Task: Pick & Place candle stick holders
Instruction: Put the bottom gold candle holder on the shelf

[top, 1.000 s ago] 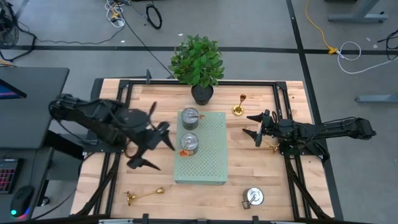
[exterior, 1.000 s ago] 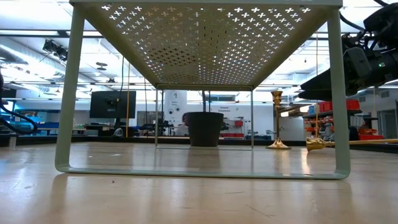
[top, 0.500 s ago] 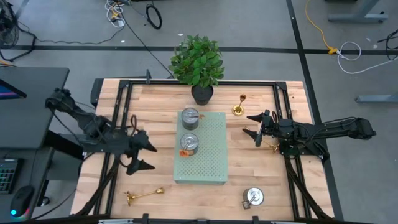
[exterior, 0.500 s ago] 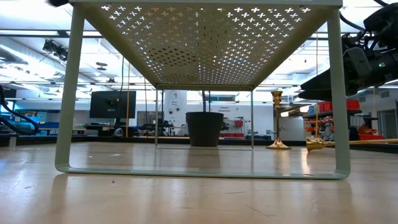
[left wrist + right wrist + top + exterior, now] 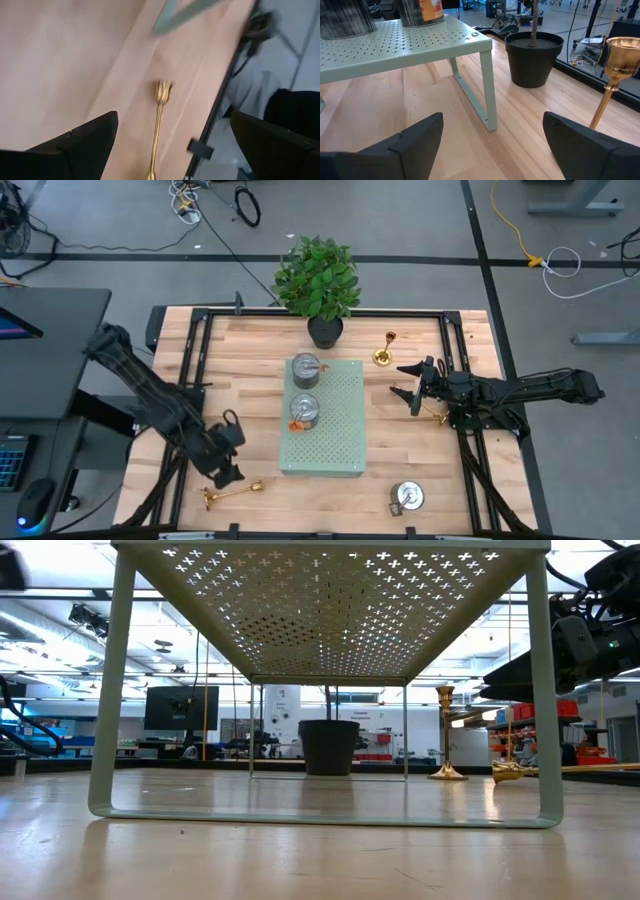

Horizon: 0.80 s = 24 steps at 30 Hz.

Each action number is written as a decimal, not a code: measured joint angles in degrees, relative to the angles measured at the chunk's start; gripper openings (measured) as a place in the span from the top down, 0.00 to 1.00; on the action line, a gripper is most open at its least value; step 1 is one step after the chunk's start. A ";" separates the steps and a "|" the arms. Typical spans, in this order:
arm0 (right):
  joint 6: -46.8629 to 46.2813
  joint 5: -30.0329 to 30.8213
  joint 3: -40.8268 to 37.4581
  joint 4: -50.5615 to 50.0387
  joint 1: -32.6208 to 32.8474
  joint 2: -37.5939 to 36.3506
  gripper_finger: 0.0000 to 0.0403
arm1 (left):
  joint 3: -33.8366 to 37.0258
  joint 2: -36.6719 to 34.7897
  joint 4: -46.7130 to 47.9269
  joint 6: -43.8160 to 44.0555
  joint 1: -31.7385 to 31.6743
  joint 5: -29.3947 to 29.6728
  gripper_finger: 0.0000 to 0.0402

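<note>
The left claw hangs wide open and empty just above a gold candle stick holder lying on its side on the desk, off the near-left corner of the pale green board. Two silver cans stand on the board, a third sits near its right front corner. The right claw, open and empty, waits right of the board, beside an upright gold holder. Another gold holder lies under the right arm.
</note>
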State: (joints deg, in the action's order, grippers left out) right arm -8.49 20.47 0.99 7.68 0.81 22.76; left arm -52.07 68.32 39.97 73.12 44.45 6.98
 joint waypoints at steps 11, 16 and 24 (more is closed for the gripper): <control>0.00 0.00 -0.02 0.00 -0.02 -0.02 0.14 | -0.05 11.29 -1.11 10.44 4.36 -3.55 0.01; 0.00 0.00 0.00 0.00 0.01 0.01 0.14 | -0.05 17.47 -1.35 12.85 5.33 -8.74 0.01; 0.00 0.00 0.00 0.00 -0.01 0.01 0.14 | -0.05 23.67 -3.96 11.62 5.33 -14.72 0.01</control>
State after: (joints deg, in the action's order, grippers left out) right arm -8.49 20.47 0.99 7.68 0.81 22.76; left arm -52.12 92.00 36.01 84.74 49.78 -7.74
